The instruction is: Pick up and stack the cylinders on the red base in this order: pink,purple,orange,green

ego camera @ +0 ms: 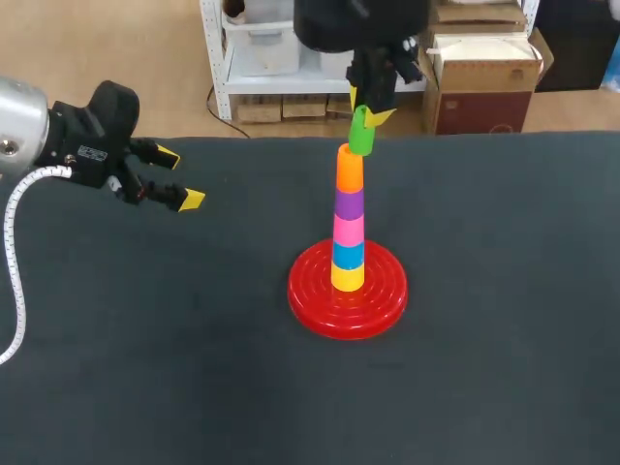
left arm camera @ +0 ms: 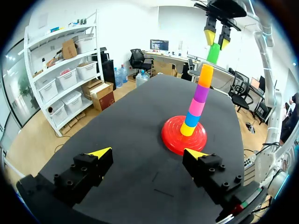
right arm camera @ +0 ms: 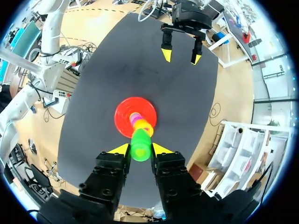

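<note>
Silver link [ego camera: 17, 121] of the left arm feeds a white ribbed cable [ego camera: 11, 254] toward the black left hand [ego camera: 179, 177]; it and the black right hand [ego camera: 366, 107] share screw-studded fingers [left arm camera: 84, 170] with bright yellow wedge tips.

A: Legible text, numbers or signs, any view?
B: None readable. One entry: a small white label [ego camera: 92, 153] on the body of the left gripper [ego camera: 180, 177], head view. Its print is too fine to make out.
A: Logged as illegible.
</note>
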### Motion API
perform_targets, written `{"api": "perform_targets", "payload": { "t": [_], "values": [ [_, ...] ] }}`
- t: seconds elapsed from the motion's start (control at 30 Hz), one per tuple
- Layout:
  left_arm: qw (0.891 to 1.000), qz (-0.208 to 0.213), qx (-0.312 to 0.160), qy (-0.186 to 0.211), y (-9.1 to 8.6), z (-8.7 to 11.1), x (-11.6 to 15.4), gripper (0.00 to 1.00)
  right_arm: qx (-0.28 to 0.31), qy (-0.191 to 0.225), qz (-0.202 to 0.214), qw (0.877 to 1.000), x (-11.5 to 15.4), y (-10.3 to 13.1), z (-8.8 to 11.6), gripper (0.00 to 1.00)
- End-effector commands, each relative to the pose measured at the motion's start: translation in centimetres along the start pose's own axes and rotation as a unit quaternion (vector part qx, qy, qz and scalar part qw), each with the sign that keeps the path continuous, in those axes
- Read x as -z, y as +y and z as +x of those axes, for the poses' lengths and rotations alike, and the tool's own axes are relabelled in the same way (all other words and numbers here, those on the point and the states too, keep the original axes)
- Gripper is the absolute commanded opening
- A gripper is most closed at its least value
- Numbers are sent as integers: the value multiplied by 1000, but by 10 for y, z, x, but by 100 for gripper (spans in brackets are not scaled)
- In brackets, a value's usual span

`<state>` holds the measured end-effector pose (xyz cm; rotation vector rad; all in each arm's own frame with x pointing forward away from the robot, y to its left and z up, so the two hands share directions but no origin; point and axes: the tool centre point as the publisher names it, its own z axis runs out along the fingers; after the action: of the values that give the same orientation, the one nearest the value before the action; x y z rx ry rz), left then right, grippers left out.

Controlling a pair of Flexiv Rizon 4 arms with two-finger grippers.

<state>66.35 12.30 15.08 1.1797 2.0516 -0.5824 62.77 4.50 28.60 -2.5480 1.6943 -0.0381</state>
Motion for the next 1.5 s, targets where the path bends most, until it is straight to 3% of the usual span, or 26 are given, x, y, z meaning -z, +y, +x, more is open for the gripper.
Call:
{"api": "perform_targets", "payload": {
  "t": [0.03,0.4,1.13,1.5],
  "values": [
    [1000,1,0,1,1,0,-1,100,5,1,-30,1000,0,-13,-3,0],
    [1000,1,0,1,1,0,-1,100,15,2,-52,999,-3,-16,-6,0],
    [1000,1,0,1,1,0,-1,100,6,6,-62,998,-7,2,-3,0],
    [1000,1,0,1,1,0,-1,100,1,2,-61,998,-16,-3,-4,0]
  ]
}}
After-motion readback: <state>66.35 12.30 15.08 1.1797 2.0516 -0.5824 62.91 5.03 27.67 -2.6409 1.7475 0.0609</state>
